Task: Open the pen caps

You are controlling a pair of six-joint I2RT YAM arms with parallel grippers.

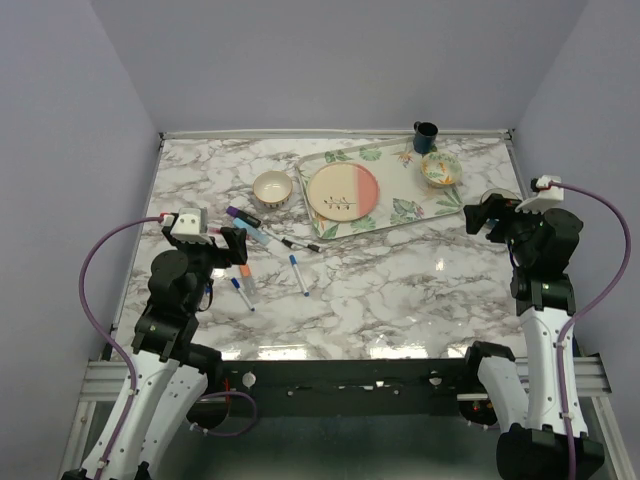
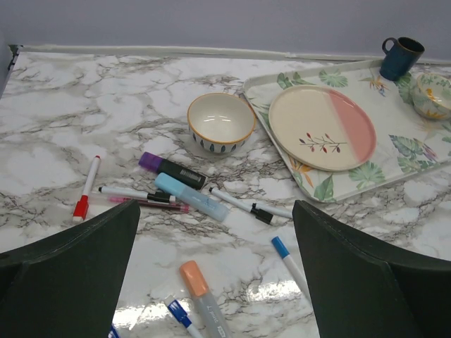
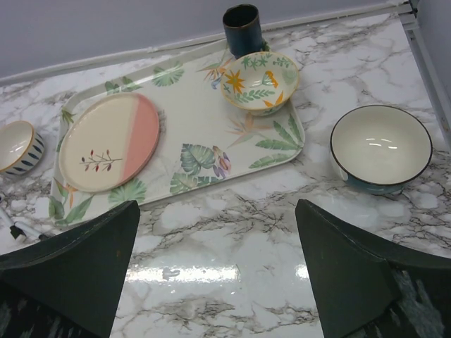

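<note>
Left wrist view: at least nine capped pens (image 2: 190, 196) on the worktop (image 2: 70, 105); left fingers (image 2: 70, 274) and right fingers (image 3: 63, 267) spread, empty.

The whole table (image 1: 400, 290) is taken from above and behind the arm bases. The left wrist view is aimed over the pens (image 2: 190, 195) toward the back edge, the right wrist view toward the back edge too; tray (image 3: 201, 105) and plate (image 3: 109, 141) are shared by all three.
</note>
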